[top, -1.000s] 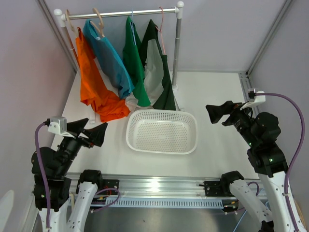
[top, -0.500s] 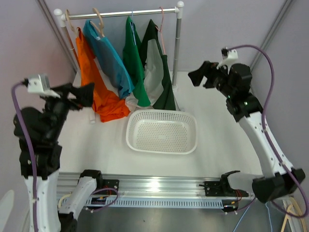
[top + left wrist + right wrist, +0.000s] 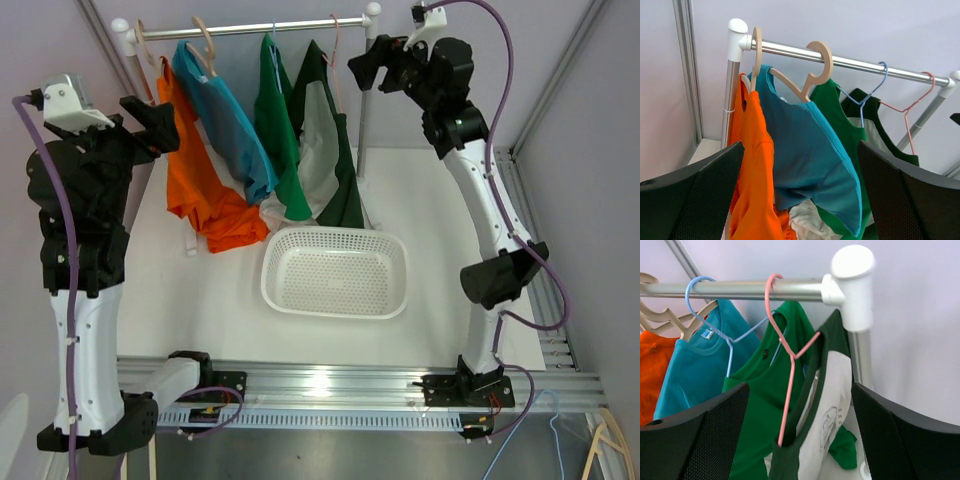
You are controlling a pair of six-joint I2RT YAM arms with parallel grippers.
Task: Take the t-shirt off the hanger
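The right claw (image 3: 367, 66), jaws wide and empty, is now hovering beside the rail (image 3: 740, 289), having risen higher over the table (image 3: 440, 200) alongside the equally wide left claw (image 3: 150, 112); the green-and-white t-shirt (image 3: 827, 405) is still hanging on its pink hanger (image 3: 790, 360), fabric hiding the wire's lower part

Basket (image 3: 335, 311) seemingly just before t-shirts (image 3: 215, 120) hung on rail (image 3: 250, 27)

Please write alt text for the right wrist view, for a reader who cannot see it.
The open right claw faces a silver metal clothes rail, where a pink wire hanger carries a dark green and white t-shirt; a green shirt, a teal shirt and an orange shirt hang beside it.
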